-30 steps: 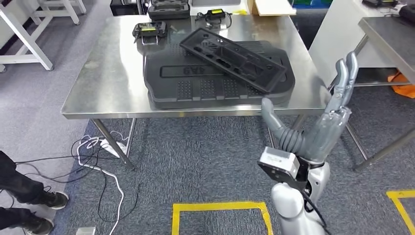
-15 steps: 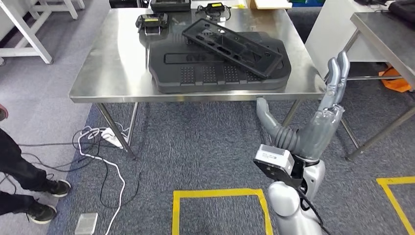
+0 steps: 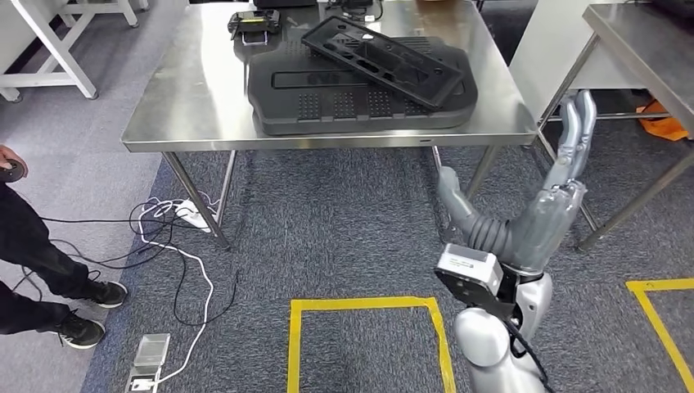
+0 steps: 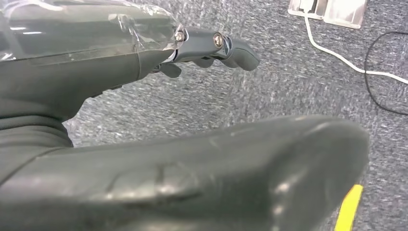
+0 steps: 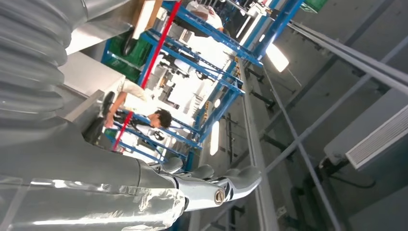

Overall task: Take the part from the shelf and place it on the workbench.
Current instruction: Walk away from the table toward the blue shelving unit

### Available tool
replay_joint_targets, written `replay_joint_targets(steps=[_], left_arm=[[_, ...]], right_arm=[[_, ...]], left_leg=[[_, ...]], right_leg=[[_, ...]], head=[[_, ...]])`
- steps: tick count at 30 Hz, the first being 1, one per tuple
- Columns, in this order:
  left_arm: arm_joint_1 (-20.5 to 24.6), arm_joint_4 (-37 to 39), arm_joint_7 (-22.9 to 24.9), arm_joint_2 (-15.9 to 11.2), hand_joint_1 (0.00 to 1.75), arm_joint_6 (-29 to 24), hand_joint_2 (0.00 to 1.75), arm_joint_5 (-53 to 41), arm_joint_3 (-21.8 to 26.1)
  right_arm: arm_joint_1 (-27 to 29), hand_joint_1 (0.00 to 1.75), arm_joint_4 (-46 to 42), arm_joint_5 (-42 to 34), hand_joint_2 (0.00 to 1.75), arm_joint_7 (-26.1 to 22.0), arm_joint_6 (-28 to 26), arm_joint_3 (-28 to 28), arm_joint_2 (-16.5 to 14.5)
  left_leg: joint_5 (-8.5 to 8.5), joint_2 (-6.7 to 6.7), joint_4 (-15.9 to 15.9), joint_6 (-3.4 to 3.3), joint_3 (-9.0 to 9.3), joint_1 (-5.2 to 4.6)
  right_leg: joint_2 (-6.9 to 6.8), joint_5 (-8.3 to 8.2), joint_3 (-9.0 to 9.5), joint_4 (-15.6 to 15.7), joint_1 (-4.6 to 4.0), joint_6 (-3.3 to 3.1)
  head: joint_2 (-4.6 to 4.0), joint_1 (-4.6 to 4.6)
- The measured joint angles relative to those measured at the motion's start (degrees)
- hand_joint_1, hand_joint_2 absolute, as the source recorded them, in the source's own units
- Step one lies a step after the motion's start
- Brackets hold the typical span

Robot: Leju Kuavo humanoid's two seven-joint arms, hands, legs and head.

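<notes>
Even overhead light fills the head view, with soft glare across the steel workbench [image 3: 205,90] at upper centre. In the right wrist view, ceiling lamps [image 5: 276,57] blow out white at upper centre, while the left wrist view's near thumb [image 4: 216,178] is soft and out of focus.

The workbench [image 3: 205,106] in the upper half of the head view is brushed metal, smooth with a soft sheen, and the slotted part [image 3: 376,59] and the large tray [image 3: 352,102] under it look like matt black moulded plastic, the tray stippled with small dot grids. The floor is a rough grey-blue carpet [image 3: 344,237] with glossy yellow tape [image 3: 364,304] at the lower centre. The right hand [image 3: 544,209] at the lower right is smooth satin grey with a ribbed thumb base, above a polished silver arm [image 3: 491,352]; the left hand [image 4: 192,183] is dull dark grey, scuffed, with clear glossy film over its back up to the knuckles.
</notes>
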State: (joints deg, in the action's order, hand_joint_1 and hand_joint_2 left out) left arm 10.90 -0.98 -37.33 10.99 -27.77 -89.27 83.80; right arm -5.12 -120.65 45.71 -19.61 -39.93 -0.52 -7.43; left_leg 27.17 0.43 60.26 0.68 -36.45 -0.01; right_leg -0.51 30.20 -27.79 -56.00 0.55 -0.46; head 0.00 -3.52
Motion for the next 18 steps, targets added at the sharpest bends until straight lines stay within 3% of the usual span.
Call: replay_joint_targets(steps=[2,3,4,5,6,8,10,11,14,16,18], left_arm=[[0.0,0.0,0.0,-0.01,0.0,-0.01,0.0,-0.04,0.0],[0.0,0.0,0.0,-0.01,0.0,-0.01,0.0,-0.05,0.0],[-0.01,0.0,0.0,-0.02,0.0,-0.01,0.0,-0.04,0.0],[-0.01,0.0,0.0,-0.02,0.0,-0.01,0.0,-0.04,0.0],[0.0,0.0,0.0,-0.02,0.0,-0.01,0.0,-0.04,0.0],[0.05,0.0,0.0,-0.02,0.0,-0.01,0.0,-0.04,0.0],[0.1,0.0,0.0,-0.02,0.0,-0.01,0.0,-0.05,0.0],[0.1,0.0,0.0,-0.02,0.0,-0.01,0.0,-0.07,0.0],[0.05,0.0,0.0,-0.01,0.0,0.0,0.0,-0.1,0.0],[0.11,0.0,0.0,0.0,0.0,0.01,0.0,-0.16,0.0],[0.11,0.0,0.0,0.0,0.0,0.01,0.0,-0.2,0.0]], right_arm=[[0.06,0.0,0.0,-0.55,1.75,0.02,0.0,0.01,0.01],[0.12,0.0,0.01,-0.73,1.31,0.11,0.0,0.0,0.02],[0.19,0.0,0.01,-0.82,0.87,0.26,0.0,0.0,0.02],[0.27,0.0,0.02,-0.75,0.44,0.56,0.0,0.0,0.03],[0.33,0.0,0.02,-0.51,0.0,1.02,0.0,0.0,0.04],[0.39,0.0,0.0,-0.01,0.0,1.99,0.0,0.01,0.12],[0.4,0.0,-0.07,0.23,0.0,2.6,0.0,0.01,0.24],[0.41,0.0,-0.09,0.3,0.0,2.77,0.0,0.01,0.31],[0.48,0.0,-0.11,0.43,0.0,3.03,0.0,0.01,0.5],[0.51,0.0,-0.11,0.44,0.0,3.13,0.0,0.01,0.68],[0.57,0.0,-0.11,0.53,0.0,3.39,0.0,0.01,0.87]], left_leg=[[5.17,-0.1,5.87,0.58,-1.94,0.16],[7.38,-0.1,9.56,0.78,-2.85,0.23],[8.5,-0.09,12.51,0.91,-3.28,0.28],[8.39,-0.09,13.96,0.98,-2.94,0.32],[7.22,-0.08,13.38,0.96,-1.66,0.36],[4.62,-0.1,7.15,0.69,3.28,0.44],[4.15,-0.14,0.18,0.18,7.52,0.28],[4.39,-0.16,-1.64,-0.1,8.38,0.15],[3.52,0.02,-2.42,-1.33,7.79,0.18],[2.43,0.26,-2.72,-2.31,6.9,0.43],[1.49,0.35,-2.64,-2.74,5.64,0.39]], right_leg=[[-0.21,-0.97,-1.31,-0.15,0.1,-0.6],[-0.28,-1.36,-2.08,-0.39,0.07,-0.77],[-0.33,-1.75,-2.89,-0.69,0.05,-0.8],[-0.36,-2.11,-3.74,-1.07,0.04,-0.76],[-0.38,-2.43,-4.58,-1.49,0.04,-0.67],[-0.37,-2.95,-6.08,-2.41,0.04,-0.36],[-0.35,-3.42,-7.09,-3.2,-0.08,0.11],[-0.37,-3.72,-7.37,-3.4,-0.11,0.39],[-0.27,-3.83,-7.89,-3.83,-0.01,1.37],[0.02,-0.34,-9.12,-7.06,0.08,1.99],[0.17,4.75,-10.99,-13.63,0.24,2.41]], head=[[0.0,0.46],[0.0,0.64],[0.0,0.69],[0.0,0.75],[0.0,0.79],[0.0,0.85],[0.0,0.8],[0.0,0.81],[0.0,0.88],[0.0,0.63],[0.0,0.26]])
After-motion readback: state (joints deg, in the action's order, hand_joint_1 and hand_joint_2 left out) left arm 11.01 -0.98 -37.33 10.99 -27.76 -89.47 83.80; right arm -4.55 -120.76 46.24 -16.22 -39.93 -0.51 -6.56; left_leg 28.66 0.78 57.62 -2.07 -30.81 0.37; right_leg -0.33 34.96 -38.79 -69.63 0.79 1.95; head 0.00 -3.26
